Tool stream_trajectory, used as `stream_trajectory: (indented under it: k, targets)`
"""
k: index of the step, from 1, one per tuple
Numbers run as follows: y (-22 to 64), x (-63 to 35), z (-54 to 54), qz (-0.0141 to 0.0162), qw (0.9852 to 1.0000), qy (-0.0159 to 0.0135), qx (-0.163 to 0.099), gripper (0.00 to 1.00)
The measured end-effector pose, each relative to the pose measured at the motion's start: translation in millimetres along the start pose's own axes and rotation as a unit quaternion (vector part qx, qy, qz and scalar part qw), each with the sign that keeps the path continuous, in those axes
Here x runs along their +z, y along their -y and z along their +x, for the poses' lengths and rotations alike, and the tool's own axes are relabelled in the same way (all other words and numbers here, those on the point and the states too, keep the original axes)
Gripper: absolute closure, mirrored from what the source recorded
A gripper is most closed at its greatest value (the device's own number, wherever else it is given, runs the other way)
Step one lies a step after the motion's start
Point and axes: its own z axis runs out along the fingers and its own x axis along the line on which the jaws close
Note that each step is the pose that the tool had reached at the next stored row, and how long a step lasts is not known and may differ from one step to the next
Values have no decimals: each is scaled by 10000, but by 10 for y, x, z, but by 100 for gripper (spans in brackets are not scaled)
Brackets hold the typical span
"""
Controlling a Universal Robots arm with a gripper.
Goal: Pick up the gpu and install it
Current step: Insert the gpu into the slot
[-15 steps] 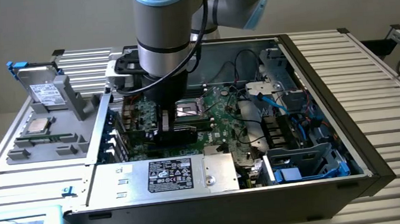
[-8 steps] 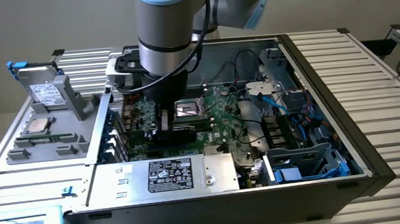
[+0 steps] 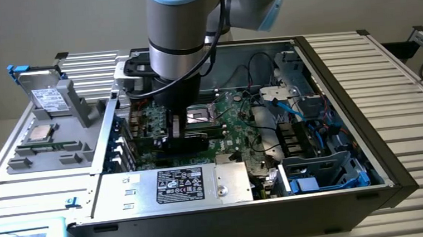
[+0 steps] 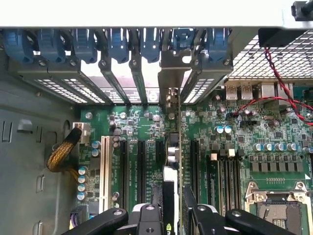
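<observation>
Gripper (image 3: pixel 174 131) stands low inside the open computer case (image 3: pixel 386 146), and its arm (image 3: pixel 176 42) rises out of the exterior view at twelve o'clock. Its jaws are clenched on the gpu (image 3: pixel 182 143), a black card held on edge over the green motherboard (image 3: pixel 234 125).

In the wrist view the gripper (image 4: pixel 171 218) has one black finger on each face of the gpu (image 4: pixel 169 196). The card runs straight away from them to its metal bracket (image 4: pixel 171 68), which sits among the slot covers under a row of blue latches (image 4: pixel 117 41). The card lies between long black expansion slots; whether it is pressed home in one I cannot tell.

In the exterior view the processor socket (image 3: pixel 198 115) is just at two o'clock from the gripper. The silver box with a black label (image 3: pixel 179 187) is at six o'clock from the gripper, against the near wall. Blue cables (image 3: pixel 300 115) lie at three o'clock in the case. Outside the case, at nine o'clock, a grey tray (image 3: pixel 21 176) carries an upright drive (image 3: pixel 46 99).
</observation>
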Motion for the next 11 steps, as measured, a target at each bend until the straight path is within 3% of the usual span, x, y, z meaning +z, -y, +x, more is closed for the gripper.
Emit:
stream_trajectory:
  k: [4, 11]
  targets:
    - [1, 0, -1, -3, 10000, 0, 1, 73]
    - [2, 1, -13, -68, 10000, 14, 61, 73]
